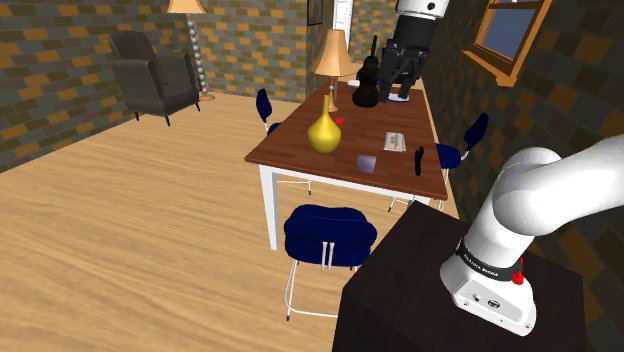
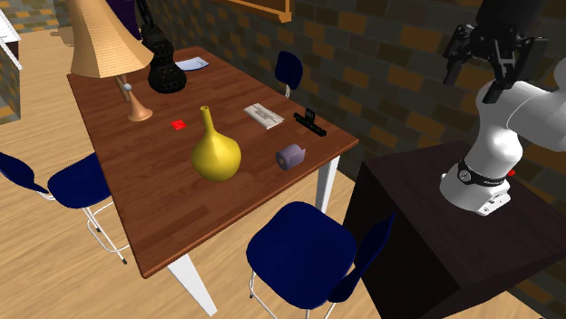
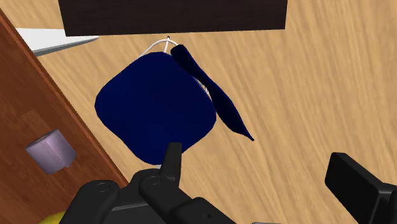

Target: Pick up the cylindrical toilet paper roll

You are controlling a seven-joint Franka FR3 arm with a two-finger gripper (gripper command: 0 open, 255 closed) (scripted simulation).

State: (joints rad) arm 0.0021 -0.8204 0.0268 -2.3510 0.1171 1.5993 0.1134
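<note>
Toilet paper roll [image 2: 291, 156] sits near the bench [image 2: 136, 199] edge, at 3 o'clock of the yellow vase [image 2: 216, 156] in the second exterior view. Tool [image 3: 254, 159] is open, high, well apart from it. Likely light, soft, crushable, so pinch gently across the curved wall, mid-length.

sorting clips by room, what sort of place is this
Probably a dining or living room: a wooden table with blue chairs around it, a dark armchair by the brick-patterned wall, and a shaded lamp on the table.
</note>
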